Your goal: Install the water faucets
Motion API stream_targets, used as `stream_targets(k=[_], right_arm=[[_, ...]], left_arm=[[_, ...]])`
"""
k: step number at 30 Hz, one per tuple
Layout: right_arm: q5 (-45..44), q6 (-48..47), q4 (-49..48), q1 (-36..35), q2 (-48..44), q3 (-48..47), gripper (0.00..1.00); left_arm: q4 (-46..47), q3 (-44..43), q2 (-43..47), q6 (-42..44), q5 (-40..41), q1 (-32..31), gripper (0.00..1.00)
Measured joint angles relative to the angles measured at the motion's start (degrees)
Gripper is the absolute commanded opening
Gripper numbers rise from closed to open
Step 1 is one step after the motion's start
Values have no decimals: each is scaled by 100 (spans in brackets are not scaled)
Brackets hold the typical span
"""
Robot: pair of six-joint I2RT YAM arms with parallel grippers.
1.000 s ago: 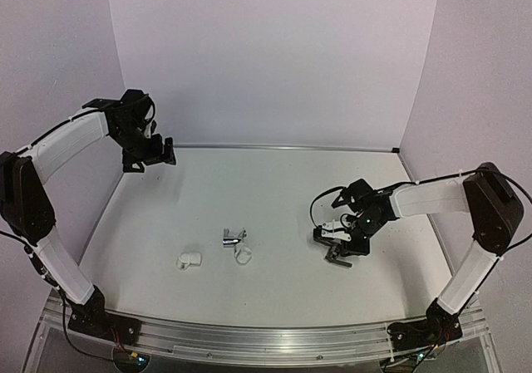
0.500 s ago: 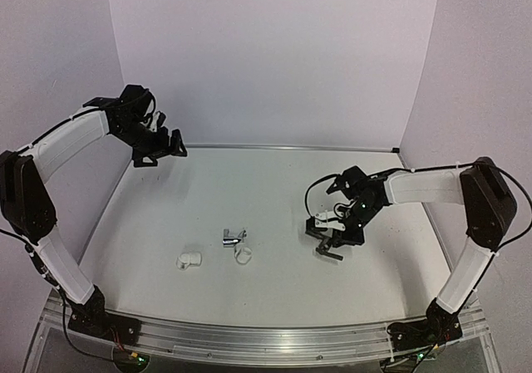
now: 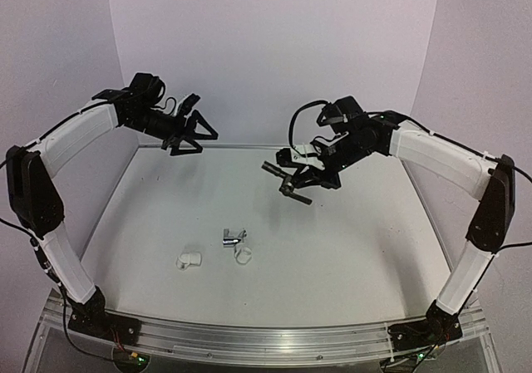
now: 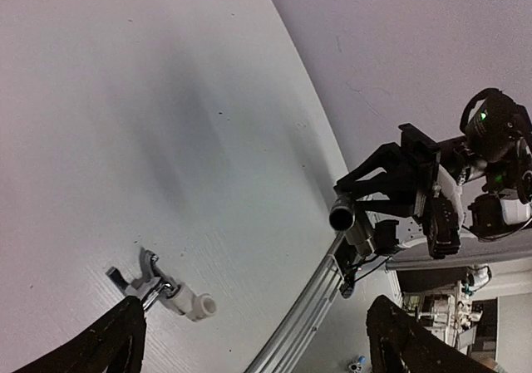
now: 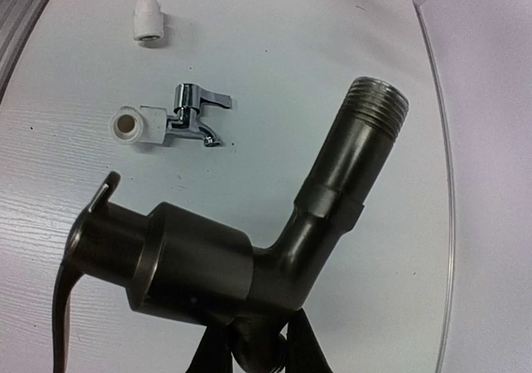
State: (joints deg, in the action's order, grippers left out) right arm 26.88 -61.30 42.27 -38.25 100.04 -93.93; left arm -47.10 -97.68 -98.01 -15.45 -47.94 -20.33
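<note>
The right gripper (image 3: 301, 171) clenches the matte black metal lever faucet (image 5: 249, 257) in mid-air, threaded stem pointing out, likely ready for a fitting; the left gripper (image 3: 196, 132) hangs opposite, jaws wide and empty; the shiny chrome faucet (image 5: 193, 115) lies on the white table (image 3: 374, 248)

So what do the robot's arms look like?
They're two skinny arms. The left arm and right arm have long white shells with chunky black joints in between. The left gripper and right gripper are black, each with two pointy fingers. Thin black cables loop by the wrists, and a little green light glows on the right one.
</note>
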Motion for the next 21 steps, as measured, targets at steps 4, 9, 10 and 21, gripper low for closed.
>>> stream_targets(k=[4, 9, 10, 21], right_arm=[[-129, -235, 177, -217, 66, -371, 0], [-449, -371, 242, -427, 295, -754, 0], [-526, -384, 238, -466, 338, -795, 0], [-963, -491, 258, -703, 585, -1116, 0]], left_arm=[[-52, -176, -181, -28, -448, -412, 81], [-51, -176, -319, -177, -884, -855, 72], [-47, -176, -358, -221, -962, -921, 70], [251, -171, -688, -823, -1390, -1216, 56]])
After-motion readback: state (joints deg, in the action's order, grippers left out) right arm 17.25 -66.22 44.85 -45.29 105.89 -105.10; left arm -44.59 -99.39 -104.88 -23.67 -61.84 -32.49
